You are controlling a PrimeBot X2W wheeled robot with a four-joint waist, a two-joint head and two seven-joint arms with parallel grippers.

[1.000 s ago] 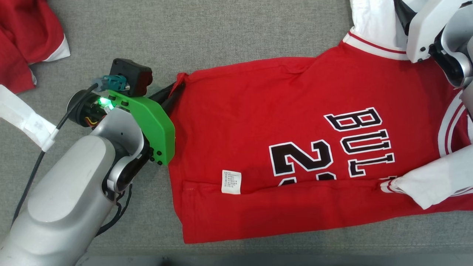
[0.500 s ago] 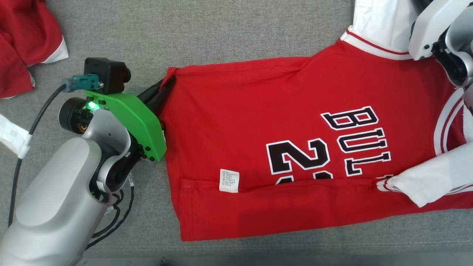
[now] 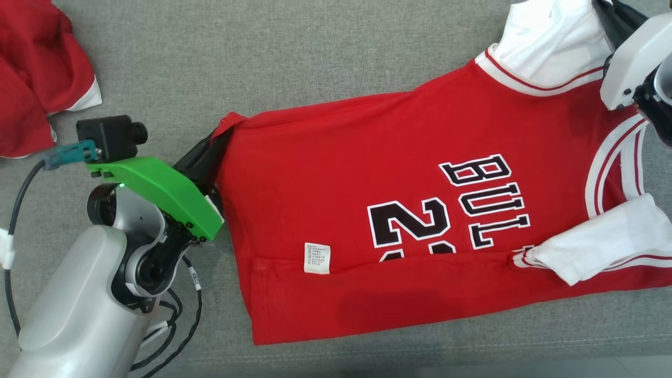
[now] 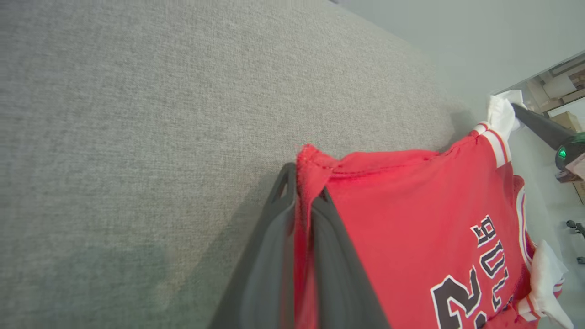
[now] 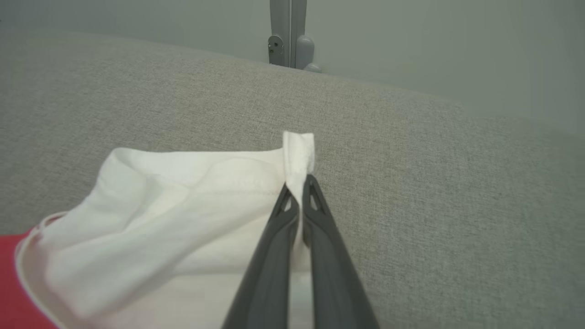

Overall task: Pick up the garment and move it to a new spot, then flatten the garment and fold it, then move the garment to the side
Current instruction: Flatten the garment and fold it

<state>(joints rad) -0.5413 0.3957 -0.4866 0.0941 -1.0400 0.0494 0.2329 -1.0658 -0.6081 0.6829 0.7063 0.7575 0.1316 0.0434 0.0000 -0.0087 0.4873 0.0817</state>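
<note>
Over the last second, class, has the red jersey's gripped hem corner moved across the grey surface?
Yes. The left gripper has drawn the jersey leftward in the head view, narrowing the gap to the crumpled red garment at upper left.

The jersey (image 3: 336,173) is red with black, white-edged lettering, white sleeves and red-striped white trim. The surface (image 3: 294,52) is speckled grey, the wrist bracket (image 3: 157,191) bright green, and a second garment (image 3: 37,79) red with white edging.
</note>
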